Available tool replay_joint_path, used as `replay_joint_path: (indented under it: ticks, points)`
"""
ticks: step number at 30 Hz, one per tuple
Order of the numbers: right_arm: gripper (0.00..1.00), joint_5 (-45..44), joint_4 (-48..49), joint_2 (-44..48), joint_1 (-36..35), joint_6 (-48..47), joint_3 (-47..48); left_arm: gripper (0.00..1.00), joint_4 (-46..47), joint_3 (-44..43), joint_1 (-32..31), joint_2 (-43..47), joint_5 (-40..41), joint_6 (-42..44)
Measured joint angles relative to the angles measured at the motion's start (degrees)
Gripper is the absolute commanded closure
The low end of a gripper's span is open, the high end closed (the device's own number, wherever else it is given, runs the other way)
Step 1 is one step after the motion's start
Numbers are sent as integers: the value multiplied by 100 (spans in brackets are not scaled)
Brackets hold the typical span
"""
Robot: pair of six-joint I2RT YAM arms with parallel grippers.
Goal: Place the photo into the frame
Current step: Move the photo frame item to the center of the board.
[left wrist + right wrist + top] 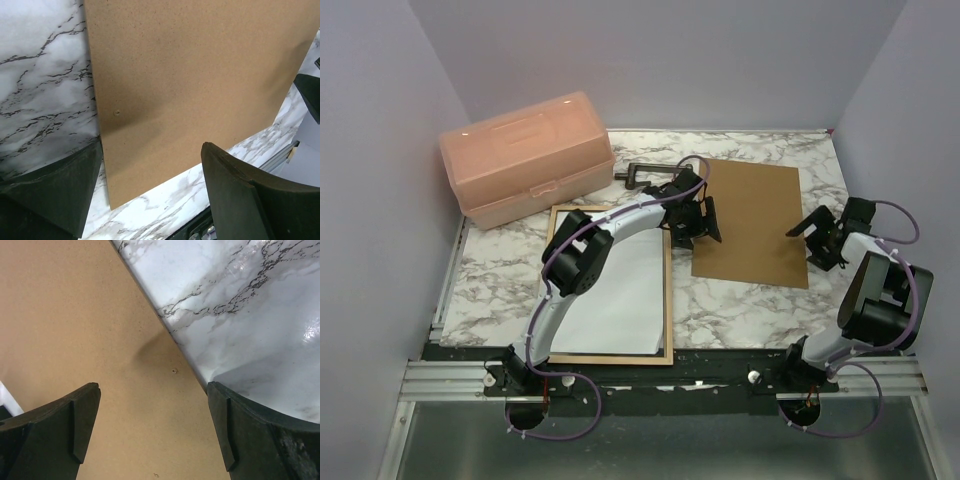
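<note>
The frame lies flat on the marble table, at the near left, tan face up. The photo rests inside it, plain white back upward. Probable reason: the printed face is turned down toward the pane, so the sheet already sits where the task wants it.

The brown backing board lies flat just right of the frame, apart from it. The left gripper hangs over the board's left edge with its jaws spread wide and nothing between them. In the left wrist view that gripper straddles the board's edge. The right gripper sits at the opposite edge, also spread and empty, and its wrist view shows the same straddle. Judged intent: the two arms flank the board to lift it, one at each side.

Hard to make out:
- The sunset face is unseen.
- The pane cannot be distinguished.
- The left arm crosses the frame and hides part of the photo and the far rim, so full seating cannot be confirmed.
- Whether any fingertip touches the board is unclear.
- A dark bracket-like item behind the left gripper is partly covered.
- The pink case stands at the far left, its contents not visible.
</note>
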State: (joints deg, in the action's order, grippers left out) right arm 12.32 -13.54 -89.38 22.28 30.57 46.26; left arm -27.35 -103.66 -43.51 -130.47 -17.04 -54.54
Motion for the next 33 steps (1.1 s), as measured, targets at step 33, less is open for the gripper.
replay_joint_path:
  ticks: [33]
  points:
    - [5,1888,-144,2000,-1615,522,-1952,14,-1759,3101,-216,3569,1742,662]
